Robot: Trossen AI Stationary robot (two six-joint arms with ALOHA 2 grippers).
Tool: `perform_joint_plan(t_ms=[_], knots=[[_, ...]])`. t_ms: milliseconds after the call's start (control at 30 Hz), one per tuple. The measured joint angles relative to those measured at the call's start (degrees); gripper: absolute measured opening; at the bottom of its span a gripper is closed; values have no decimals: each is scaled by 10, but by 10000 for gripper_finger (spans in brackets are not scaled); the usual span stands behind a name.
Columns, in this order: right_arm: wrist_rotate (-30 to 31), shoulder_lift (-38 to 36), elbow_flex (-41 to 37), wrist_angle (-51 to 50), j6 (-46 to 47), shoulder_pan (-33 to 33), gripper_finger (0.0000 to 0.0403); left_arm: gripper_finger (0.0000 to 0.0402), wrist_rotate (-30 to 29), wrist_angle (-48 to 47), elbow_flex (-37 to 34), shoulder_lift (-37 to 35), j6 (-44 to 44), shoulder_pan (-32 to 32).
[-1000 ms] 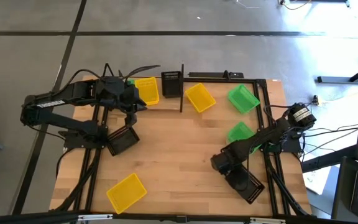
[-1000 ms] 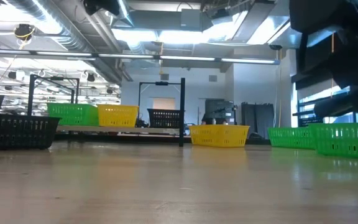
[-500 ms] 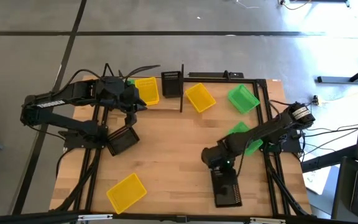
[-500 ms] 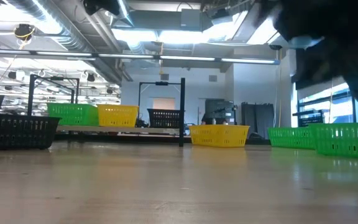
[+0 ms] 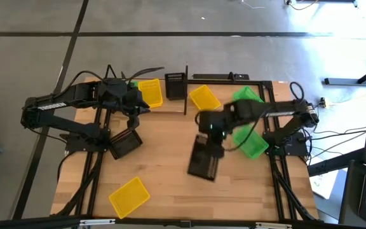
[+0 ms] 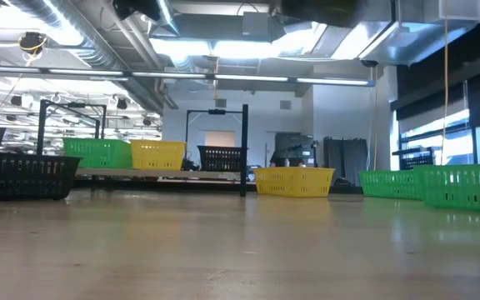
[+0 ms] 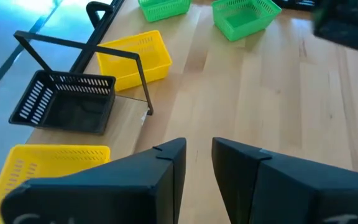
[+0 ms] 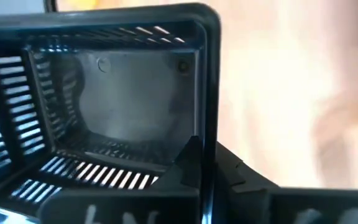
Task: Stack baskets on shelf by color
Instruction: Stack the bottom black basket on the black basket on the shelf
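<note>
Fingers of the right gripper [image 5: 210, 141] pinch the rim of a black basket [image 5: 204, 159], held above the middle of the wooden table [image 5: 164, 159]; the right wrist view shows the wall clamped between them. The left gripper [image 7: 197, 163] hangs over the shelf [image 5: 186, 95] at the table's far left, fingers slightly parted and empty. On the shelf sit a yellow basket [image 5: 150, 92] and a second black basket [image 5: 175, 86]; another yellow basket [image 5: 204, 99] and two green baskets [image 5: 250, 137] lie nearby.
</note>
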Motion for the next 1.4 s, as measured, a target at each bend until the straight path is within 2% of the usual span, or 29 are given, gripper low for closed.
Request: perform_joint_plan(t_ms=[200, 333, 533, 700, 867, 1033, 1233, 1400], knots=[[50, 13, 97, 8, -81, -102, 0, 70, 0, 0, 0, 0, 15, 0], [51, 36, 161, 37, -166, -177, 0, 70, -7, 4, 0, 0, 14, 0], [46, 100, 263, 78, -315, -273, 0, 70, -79, 5, 0, 0, -18, 0], [45, 165, 341, 111, -417, -329, 0, 70, -122, 7, 0, 0, -35, 2], [18, 203, 326, 181, -521, -364, 0, 70, -144, 21, 0, 0, -54, 15], [19, 250, 325, 216, -619, -376, 0, 70, -156, 22, 0, 0, -81, 30], [19, 283, 326, 274, -656, -377, 0, 70, -156, 32, 0, 0, -82, 43], [19, 286, 326, 277, -670, -377, 0, 70, -157, 31, 0, 0, -82, 57]])
